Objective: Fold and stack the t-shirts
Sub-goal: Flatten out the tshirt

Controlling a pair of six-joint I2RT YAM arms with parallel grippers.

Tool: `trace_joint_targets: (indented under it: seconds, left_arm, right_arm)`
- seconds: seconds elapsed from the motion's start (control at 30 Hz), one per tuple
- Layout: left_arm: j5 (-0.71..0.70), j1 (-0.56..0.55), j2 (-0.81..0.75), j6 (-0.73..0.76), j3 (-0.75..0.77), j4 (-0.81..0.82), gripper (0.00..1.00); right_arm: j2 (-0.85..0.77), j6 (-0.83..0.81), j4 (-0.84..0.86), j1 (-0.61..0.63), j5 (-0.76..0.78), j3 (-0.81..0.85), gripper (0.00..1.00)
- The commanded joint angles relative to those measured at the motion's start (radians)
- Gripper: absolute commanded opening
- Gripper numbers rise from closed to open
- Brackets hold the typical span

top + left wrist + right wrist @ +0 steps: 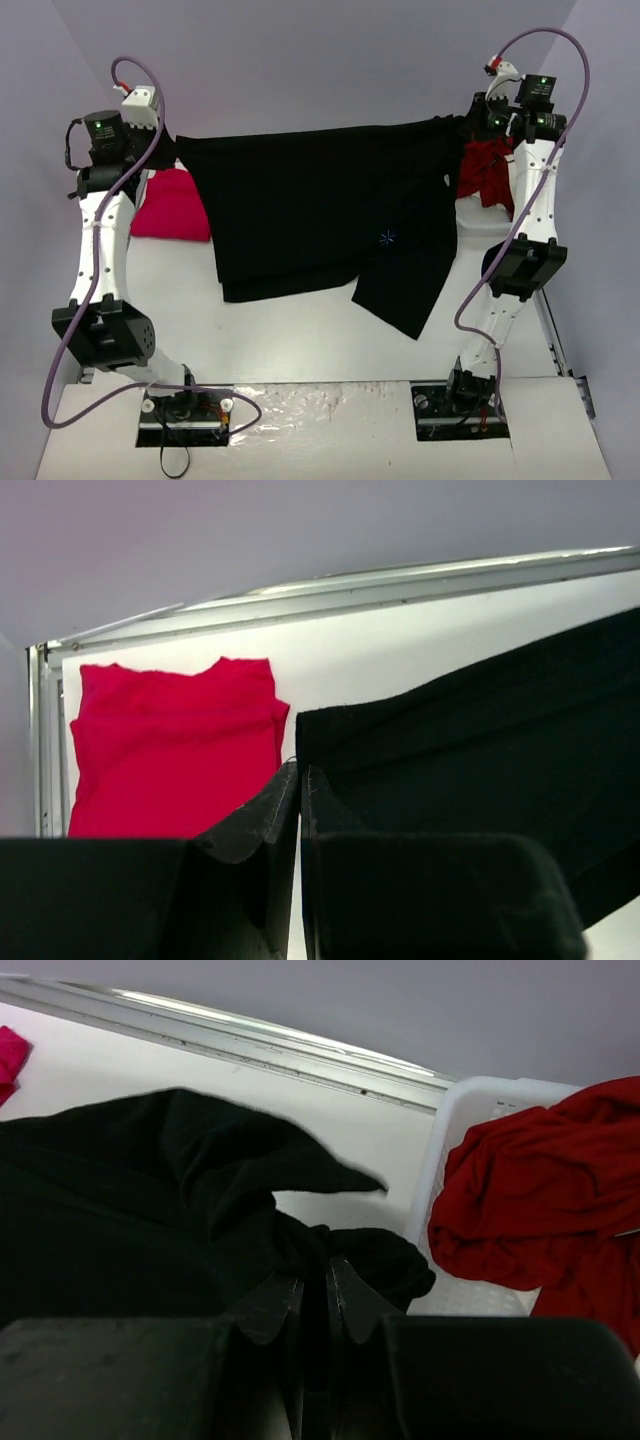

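Black t-shirt (320, 210) spans between both hands, lower part draped on worktop (300, 345). Left hand (300, 778) pressed together, apparently on a corner; right hand (327, 1268) pinching bunched cloth. Soft, limp: grip corners.

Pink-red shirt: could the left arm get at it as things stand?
Probably not yet. The pink-red shirt lies on the table close beside the left gripper, but that gripper is shut on the black t-shirt and would have to let go first.

Pink t-shirt (172, 205) partly hidden behind black t-shirt (320, 210), red cloth (560, 1200) cut off
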Motion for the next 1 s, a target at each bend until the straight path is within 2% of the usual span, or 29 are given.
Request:
trace_joint_targets:
  seconds: [0.0,0.17,0.33,0.43,0.47,0.57,0.6,0.7,0.8,0.97]
  left_arm:
    - [-0.037,0.006,-0.023,-0.054,0.166,0.048,0.02]
    - [-0.009,0.005,-0.094,-0.061,0.262,-0.001,0.02]
    - [-0.002,0.006,-0.275,-0.044,0.241,-0.061,0.02]
    - [-0.002,0.006,-0.383,-0.019,0.155,-0.093,0.02]
    - [0.0,0.006,-0.444,-0.005,0.075,-0.093,0.02]
    - [0.0,0.006,-0.557,0.013,-0.062,-0.106,0.02]
    - [0.001,0.006,-0.584,0.013,-0.154,-0.11,0.02]
    - [-0.002,0.008,-0.686,0.045,-0.292,-0.127,0.02]
    - [-0.022,0.006,-0.753,0.042,-0.316,-0.153,0.02]
    - [-0.029,0.006,-0.785,0.028,-0.222,-0.224,0.02]
  right_arm:
    - [-0.08,0.062,0.109,-0.012,0.029,0.087,0.0]
    - [-0.25,0.064,0.15,-0.015,-0.002,0.039,0.0]
    - [-0.445,0.038,0.167,-0.015,0.018,-0.071,0.0]
    - [-0.604,0.006,0.167,-0.017,0.024,-0.218,0.0]
    - [-0.637,-0.005,0.169,-0.015,0.026,-0.328,0.0]
    - [-0.77,-0.042,0.167,-0.015,0.018,-0.515,0.0]
    - [-0.833,-0.057,0.167,-0.015,0.015,-0.636,0.0]
    - [-0.924,-0.069,0.164,-0.017,0.021,-0.811,0.0]
    - [-1.011,-0.068,0.154,-0.015,0.038,-0.838,0.0]
    - [-1.064,-0.027,0.106,-0.015,0.055,-0.714,0.0]
